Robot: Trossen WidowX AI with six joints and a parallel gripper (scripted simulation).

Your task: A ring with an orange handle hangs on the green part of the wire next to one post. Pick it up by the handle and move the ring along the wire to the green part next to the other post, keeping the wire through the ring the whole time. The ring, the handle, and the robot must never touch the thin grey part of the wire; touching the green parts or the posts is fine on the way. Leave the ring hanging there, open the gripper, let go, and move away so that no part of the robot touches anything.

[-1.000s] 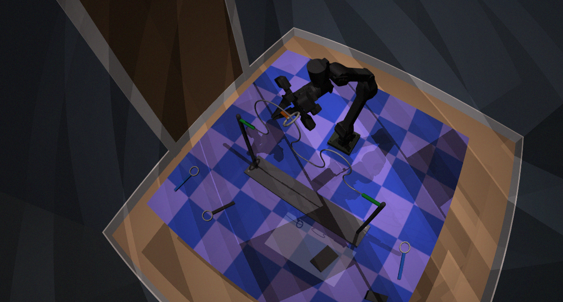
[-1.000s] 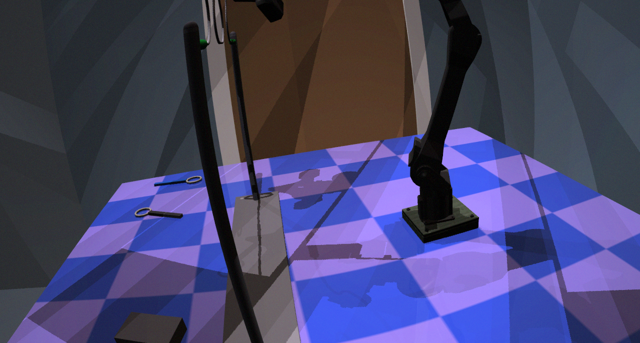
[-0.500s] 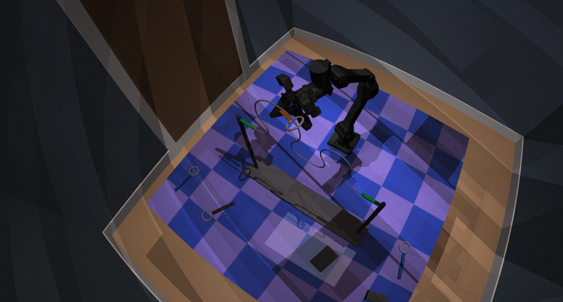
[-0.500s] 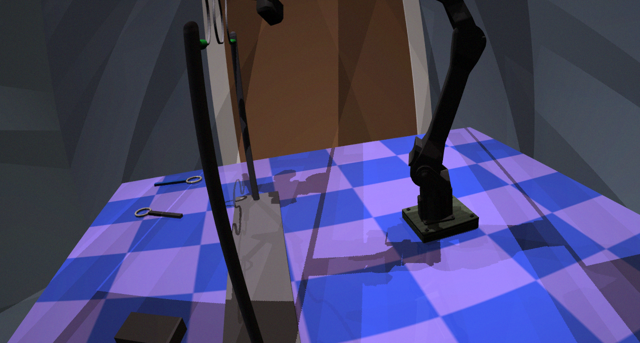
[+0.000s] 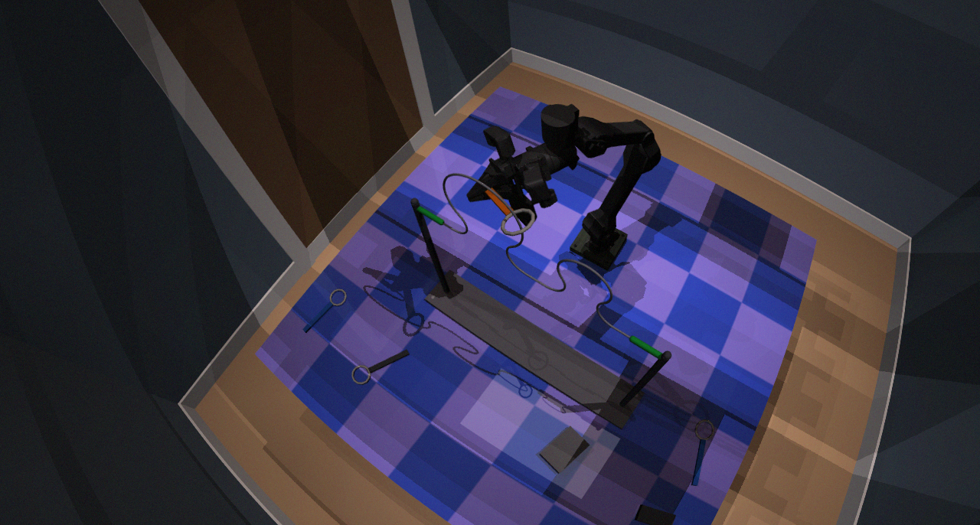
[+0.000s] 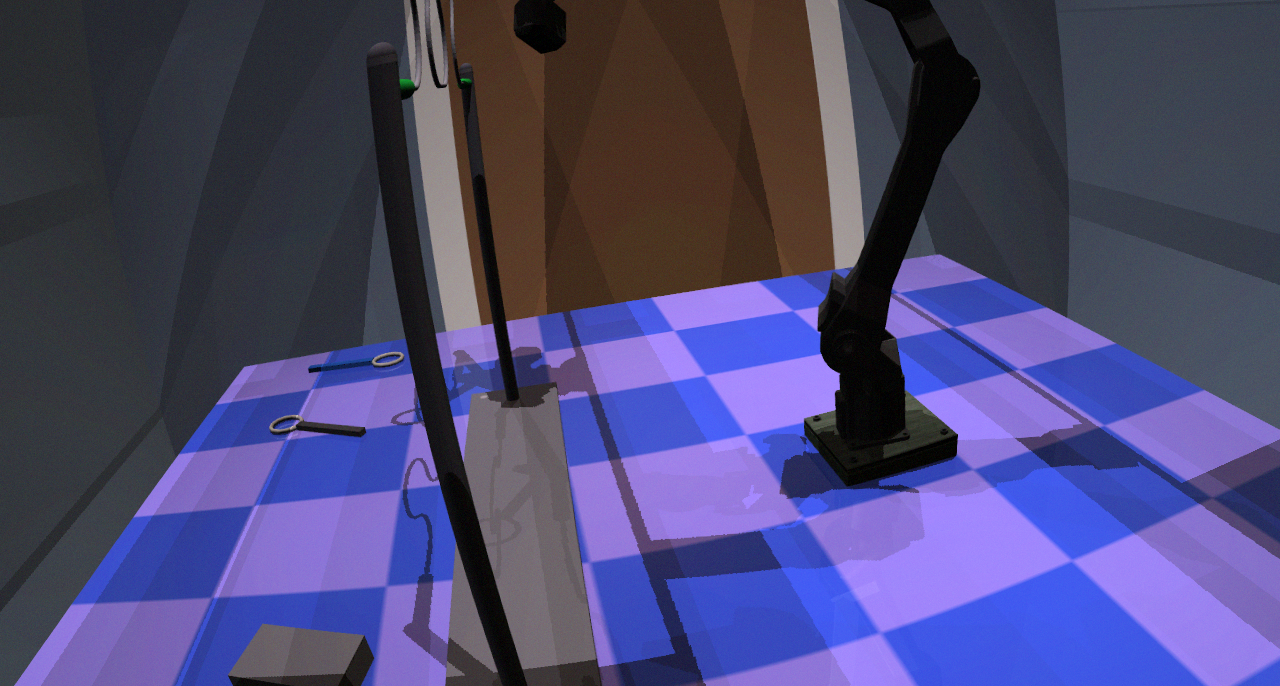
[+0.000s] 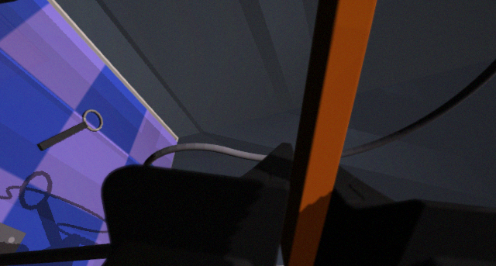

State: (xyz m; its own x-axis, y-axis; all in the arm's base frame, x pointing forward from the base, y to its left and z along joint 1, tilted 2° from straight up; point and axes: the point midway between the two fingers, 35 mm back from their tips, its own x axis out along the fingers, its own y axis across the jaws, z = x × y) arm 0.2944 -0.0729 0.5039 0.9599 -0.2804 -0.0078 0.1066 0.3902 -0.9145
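Top view first: the WidowX gripper point(image 5: 488, 191) point(image 7: 294, 153) is pinching the orange handle point(image 5: 498, 202) point(image 7: 341, 88), and the pale ring point(image 5: 504, 229) at the handle's end is around the curved grey wire point(image 5: 526, 270) point(image 6: 443, 55) point(image 7: 217, 149), out over its thin stretch, between the two green parts and nearer the one by the far post. That green sleeve point(image 5: 430, 215) point(image 6: 465, 82) adjoins the far black post point(image 5: 431, 248) point(image 6: 487, 243); the other green sleeve point(image 5: 645, 346) point(image 6: 407, 87) adjoins the near black post point(image 5: 644, 379) point(image 6: 402, 234). Both posts rise from a long grey base board point(image 5: 527, 340) point(image 6: 523, 503). Whether the ring touches the wire cannot be told. In the wrist view the handle runs upright, slightly tilted, between the dark fingers, with the wire passing beyond it. On the checkered mat lie a ring with a black handle point(image 5: 387, 361) point(image 6: 331, 428) point(image 7: 62, 136), a blue-handled ring point(image 5: 318, 316) point(image 6: 340, 365) near it, and another blue-handled one point(image 5: 698, 461) well apart, past the near post. A grey block point(image 5: 563, 448) point(image 6: 302, 653) sits beside the board.
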